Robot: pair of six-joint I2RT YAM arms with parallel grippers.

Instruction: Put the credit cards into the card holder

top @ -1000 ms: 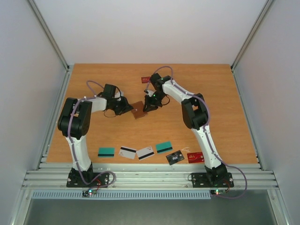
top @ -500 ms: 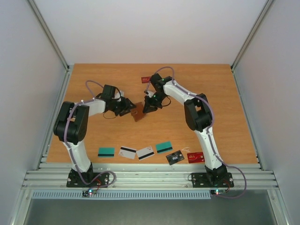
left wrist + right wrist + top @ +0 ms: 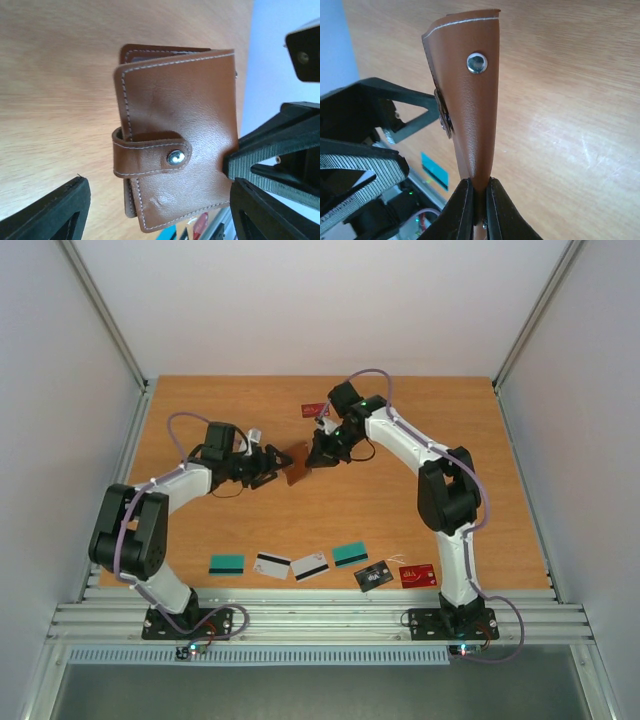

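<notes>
Six cards lie in a row on the tabletop near my bases, none of them stowed. Farther out, mid-table, my right pincer is clenched on one edge of the holder, holding it up on edge. My left pincer stands released just beside it, fingers spread to either side, gripping nothing. The holder's tab is snapped down, so it needs opening before any card goes in. Beyond, a seventh red card lies toward the far side. I judge the task barely begun: all seven remain.
</notes>
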